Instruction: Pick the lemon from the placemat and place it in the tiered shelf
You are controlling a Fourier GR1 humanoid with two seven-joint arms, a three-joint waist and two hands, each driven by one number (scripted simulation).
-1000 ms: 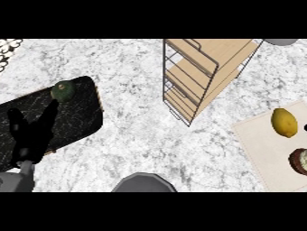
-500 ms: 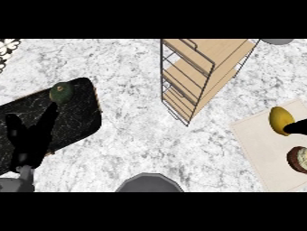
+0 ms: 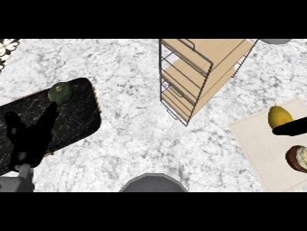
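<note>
Head view: the right hand (image 3: 303, 126) enters from the right edge, its black fingers spread around the lemon (image 3: 279, 116), one just beside its lower end. The smooth oval lemon lies on the pale placemat (image 3: 262, 149), near a round doughnut (image 3: 304, 158). The left hand (image 3: 31, 135) rests open over a glossy black marbled board (image 3: 76, 122). The wire-and-wood tiered shelf (image 3: 196, 72) stands on veined white marble.

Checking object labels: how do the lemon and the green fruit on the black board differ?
Colour: the lemon is yellow, the green fruit dark green. Shape: the lemon looks oval with a pointed top end, the green fruit rounder. Support: the lemon lies on the pale placemat at the right, the green fruit on the black board at the left. The right hand is at the lemon; the left hand rests below the green fruit.
</note>
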